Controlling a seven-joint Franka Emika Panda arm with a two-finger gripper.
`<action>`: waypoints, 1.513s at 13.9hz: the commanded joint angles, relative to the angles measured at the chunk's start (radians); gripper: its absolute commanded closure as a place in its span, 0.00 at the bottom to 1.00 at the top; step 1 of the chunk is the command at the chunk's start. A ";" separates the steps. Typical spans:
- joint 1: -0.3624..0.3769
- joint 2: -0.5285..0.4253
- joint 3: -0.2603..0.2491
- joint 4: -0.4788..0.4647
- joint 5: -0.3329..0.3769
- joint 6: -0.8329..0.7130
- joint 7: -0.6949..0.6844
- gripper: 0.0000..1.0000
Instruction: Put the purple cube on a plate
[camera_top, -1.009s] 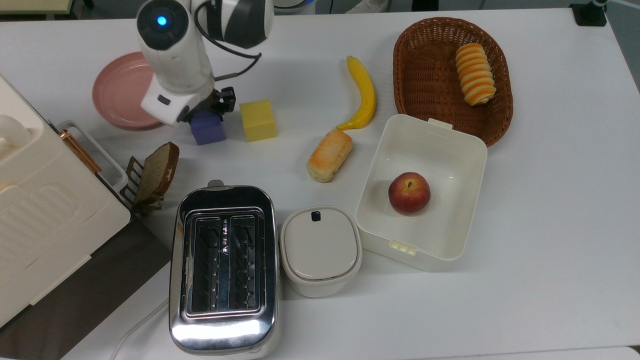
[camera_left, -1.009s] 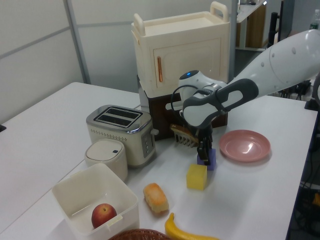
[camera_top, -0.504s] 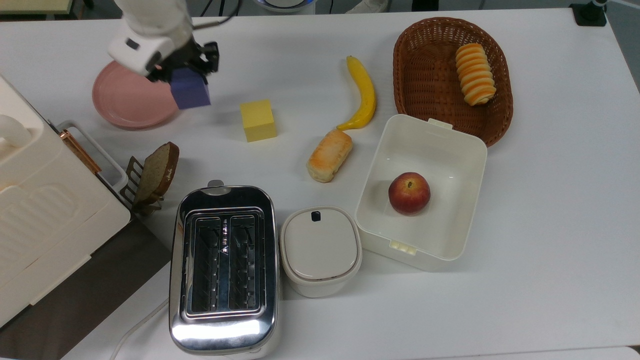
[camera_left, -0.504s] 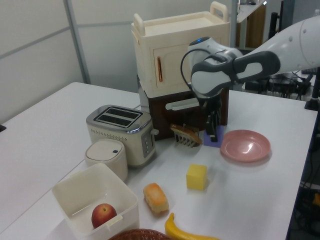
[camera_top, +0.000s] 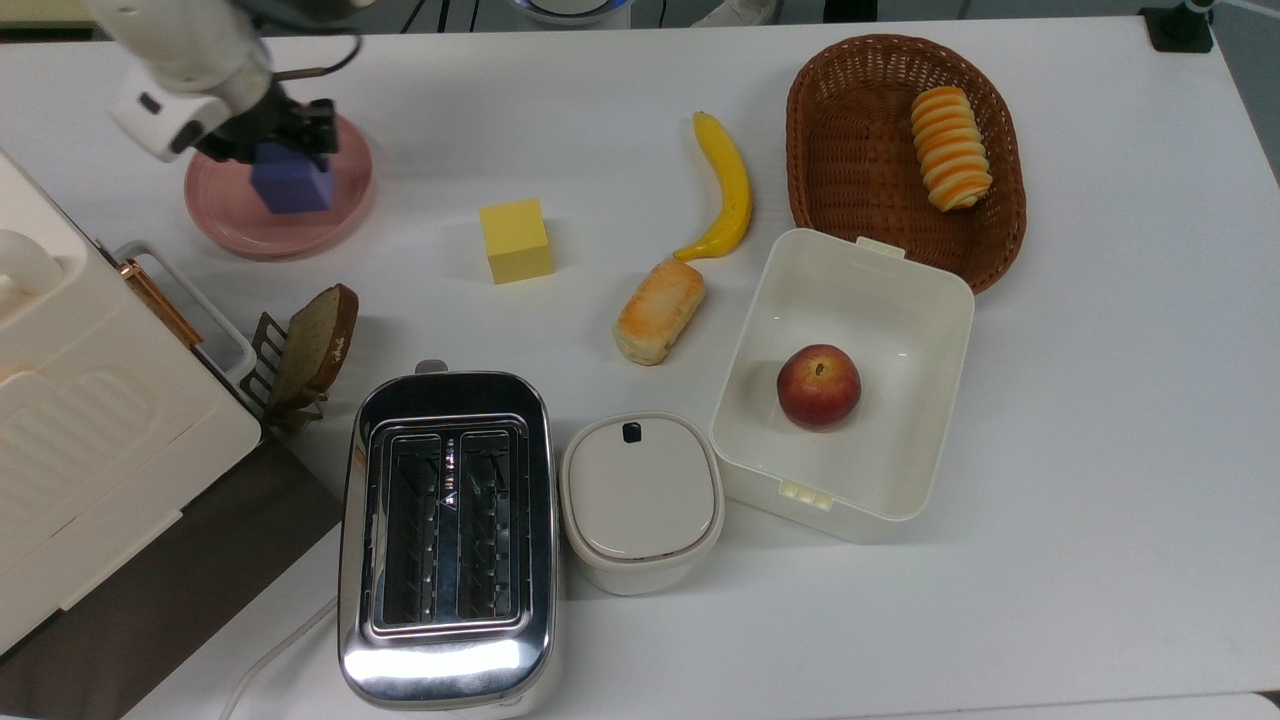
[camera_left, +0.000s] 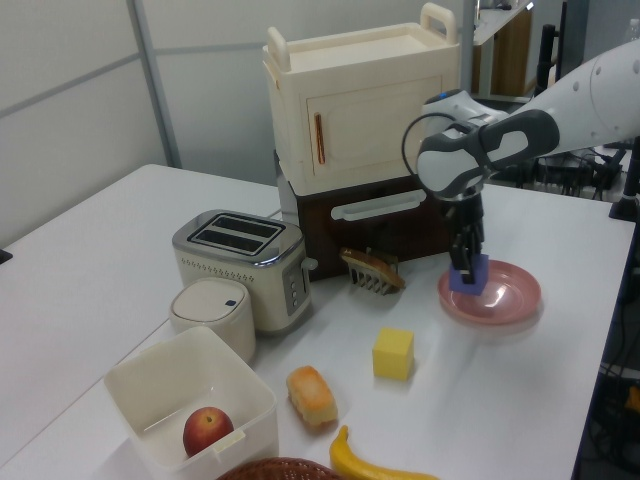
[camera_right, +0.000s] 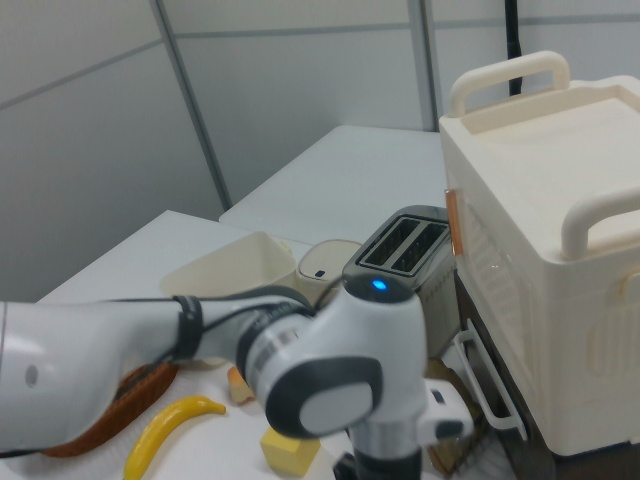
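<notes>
Top view, from its left: the black two-finger gripper (camera_top: 285, 130) is pinching the small matte blue-purple cube (camera_top: 291, 180) over the round shallow pink plate (camera_top: 345, 210); whether the cube touches the plate I can't tell. Further right, 1 plain yellow cube (camera_top: 516, 240) sits well apart

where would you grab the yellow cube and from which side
Come straight down from above and close the fingers on two opposite vertical faces of the yellow cube. It sits flat and upright on the table, with open space all round, so its parallel sides look easy to pinch.
</notes>
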 joint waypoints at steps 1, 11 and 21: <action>-0.056 -0.008 0.001 -0.016 -0.012 0.042 -0.061 0.85; -0.031 -0.086 0.016 0.088 -0.002 -0.138 0.011 0.00; 0.303 -0.159 0.016 0.276 0.013 -0.386 0.370 0.00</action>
